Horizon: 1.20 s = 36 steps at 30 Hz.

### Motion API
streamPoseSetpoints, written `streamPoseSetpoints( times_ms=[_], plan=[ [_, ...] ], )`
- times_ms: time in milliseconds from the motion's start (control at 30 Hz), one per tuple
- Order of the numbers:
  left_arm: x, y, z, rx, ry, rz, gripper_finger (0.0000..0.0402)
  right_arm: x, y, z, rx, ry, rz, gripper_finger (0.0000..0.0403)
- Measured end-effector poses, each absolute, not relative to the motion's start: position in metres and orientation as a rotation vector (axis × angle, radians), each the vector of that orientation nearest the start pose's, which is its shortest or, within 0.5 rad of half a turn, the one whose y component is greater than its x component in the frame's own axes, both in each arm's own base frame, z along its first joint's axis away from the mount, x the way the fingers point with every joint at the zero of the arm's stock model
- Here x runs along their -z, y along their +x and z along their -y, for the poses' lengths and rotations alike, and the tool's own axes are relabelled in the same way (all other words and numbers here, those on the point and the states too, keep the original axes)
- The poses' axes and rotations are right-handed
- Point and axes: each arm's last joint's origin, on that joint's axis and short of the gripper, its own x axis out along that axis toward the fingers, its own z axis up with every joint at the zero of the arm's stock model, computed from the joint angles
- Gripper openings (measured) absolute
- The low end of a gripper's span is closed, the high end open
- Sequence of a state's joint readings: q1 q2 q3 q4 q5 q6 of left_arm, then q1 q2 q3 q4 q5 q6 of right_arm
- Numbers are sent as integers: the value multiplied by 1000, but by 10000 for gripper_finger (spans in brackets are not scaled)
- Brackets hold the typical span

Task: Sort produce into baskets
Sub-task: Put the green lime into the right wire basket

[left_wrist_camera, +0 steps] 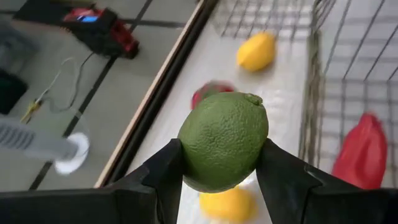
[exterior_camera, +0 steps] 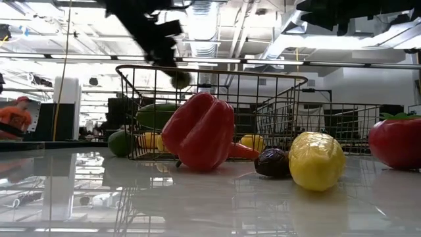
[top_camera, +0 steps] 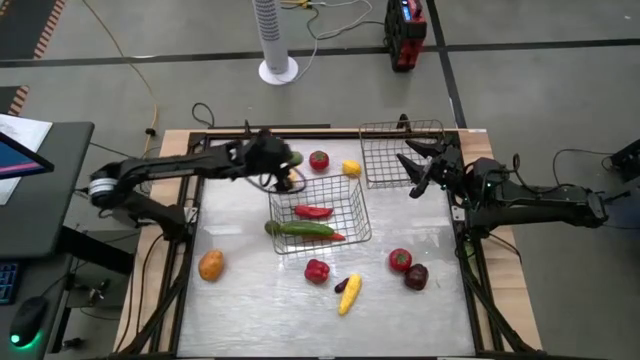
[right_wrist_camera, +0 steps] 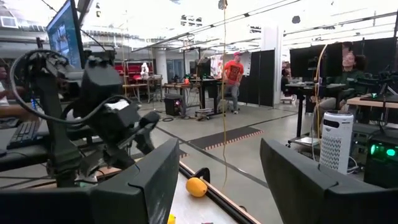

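Over on the left side, an orange fruit (top_camera: 211, 265) is sitting alone on the table (top_camera: 250, 310), well clear of everything else. The left arm is reaching across the far end, and the left gripper (left_wrist_camera: 219, 180) is pinching a green lime (left_wrist_camera: 224, 149) between its two dark fingers (left_wrist_camera: 165, 177), holding it in the air just beside the far-left corner of the middle basket (top_camera: 318, 212). From the low view the lime (exterior_camera: 181, 79) is hanging at about rim height, not yet over the inside as far as I can judge.

That basket is already holding a red pepper (top_camera: 313, 211) and a long green cucumber (top_camera: 300, 229). Just beyond it, on the bare table, a red round piece (top_camera: 318, 160) and a lemon (top_camera: 351, 168) are waiting. In front of it are lying a small red pepper (top_camera: 316, 270), a yellow corn cob (top_camera: 349, 294), a red round fruit (top_camera: 400, 260) and a dark-purple one (top_camera: 416, 277).

Further right, the second basket (top_camera: 400, 152) is standing at the far edge. The right gripper (top_camera: 418, 172) is hovering by its near-right corner with its fingers partly open, carrying nothing.

To me this looks like the carrying step for the lime. The next move calls for shifting it over whichever basket it belongs in, lowering a little and letting go, taking care that the fingers clear the wire rim.
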State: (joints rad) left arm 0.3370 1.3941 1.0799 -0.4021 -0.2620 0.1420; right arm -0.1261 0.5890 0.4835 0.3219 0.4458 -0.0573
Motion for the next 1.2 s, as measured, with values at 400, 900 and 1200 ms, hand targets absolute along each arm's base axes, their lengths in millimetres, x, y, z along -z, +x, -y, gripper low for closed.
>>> streamPoseSetpoints(
  times_ms=[400, 900, 1200],
  plan=[
    [-277, 378, -138, -379, 168, -769, 161, -303, 140, 30, 576, -27, 190, 253],
    [-269, 440, -176, -349, 172, -551, 161, -303, 140, 30, 578, -52, 183, 253],
    [-259, 456, -175, -293, 169, -439, 171, -304, 140, 30, 578, -54, 184, 253]
  ],
)
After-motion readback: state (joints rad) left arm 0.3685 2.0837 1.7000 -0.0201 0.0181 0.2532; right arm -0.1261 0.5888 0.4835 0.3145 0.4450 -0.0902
